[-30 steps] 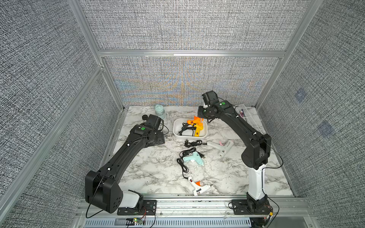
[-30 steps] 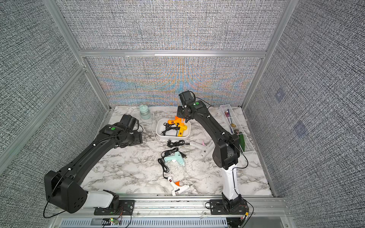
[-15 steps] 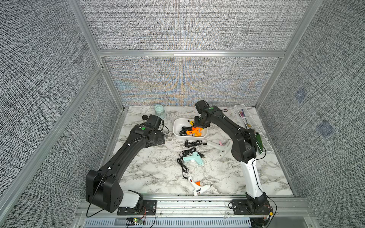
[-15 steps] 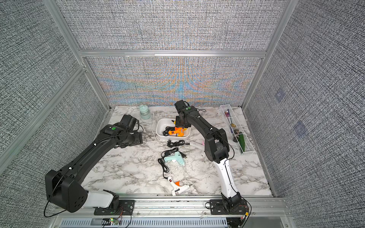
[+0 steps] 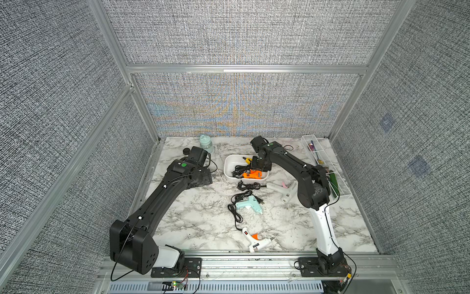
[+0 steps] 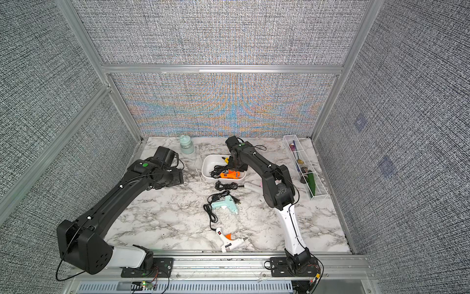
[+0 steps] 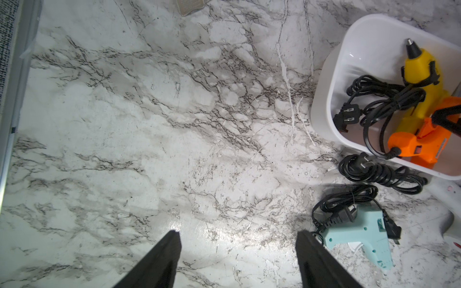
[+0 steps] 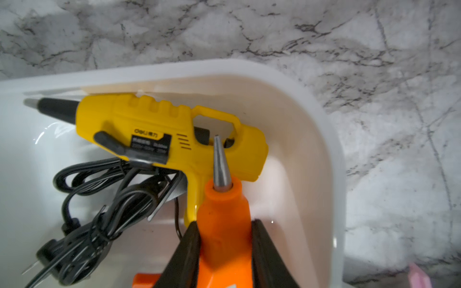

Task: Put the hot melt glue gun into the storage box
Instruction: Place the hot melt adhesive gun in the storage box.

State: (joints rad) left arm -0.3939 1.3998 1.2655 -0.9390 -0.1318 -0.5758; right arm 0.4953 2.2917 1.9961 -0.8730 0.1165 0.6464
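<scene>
Inside the white storage box (image 5: 227,165) (image 8: 324,139), near its wall that is facing the robot, the orange hot melt glue gun (image 5: 251,175) (image 8: 224,224) is sitting. Its metal nozzle is pointing across the handle of a yellow glue gun (image 8: 162,129) (image 5: 246,159), which is lying along the far wall. The right gripper (image 8: 224,223) is reaching down into the box, and its two black fingers are pressing on both sides of the orange barrel. Whether the orange gun is resting on the box floor cannot be told. A black cord (image 8: 104,199) with a plug is lying bundled next to the yellow gun.

Just outside the box, another coiled black cord (image 5: 249,185) is lying on the marble table (image 5: 198,216). Nearer to the robot, a mint glue gun (image 5: 248,205) and a white glue gun with an orange trigger (image 5: 254,240) are lying well apart. The left gripper (image 7: 238,237) is hovering over bare marble beside the box, with its fingers spread wide and grasping nothing.
</scene>
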